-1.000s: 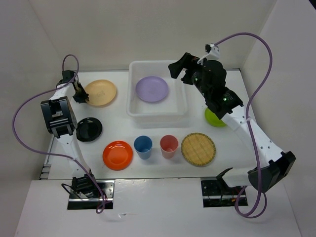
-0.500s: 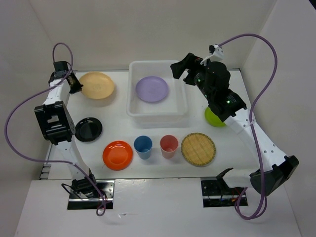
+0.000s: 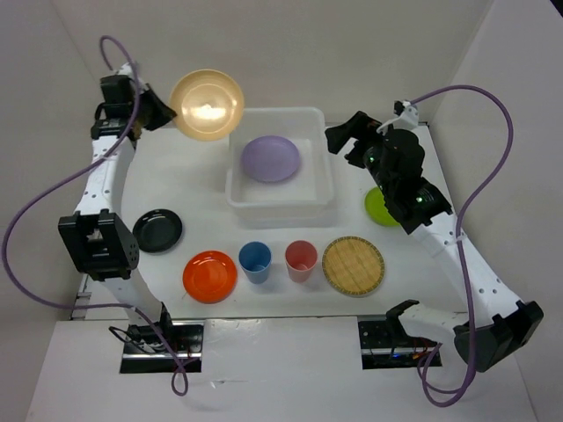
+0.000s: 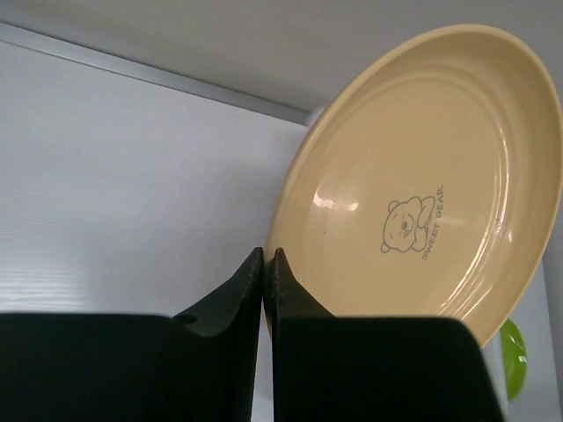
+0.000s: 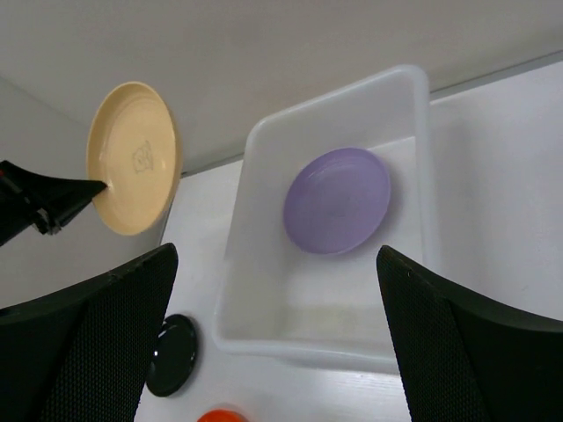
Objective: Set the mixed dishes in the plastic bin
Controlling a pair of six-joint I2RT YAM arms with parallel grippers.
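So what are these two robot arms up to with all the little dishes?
They are putting dishes into the white translucent plastic bin. The left gripper is shut on the rim of a pale yellow round plate, held tilted in the air near the bin's far left corner. The right gripper hangs open and empty by the bin's right side. A purple plate lies in the bin; six other dishes sit on the table.

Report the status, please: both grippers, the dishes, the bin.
Left gripper shut on pale yellow round plate, raised left of white translucent plastic bin. Right gripper open near bin's right rim. Purple round plate inside bin. Path to bin looks clear.
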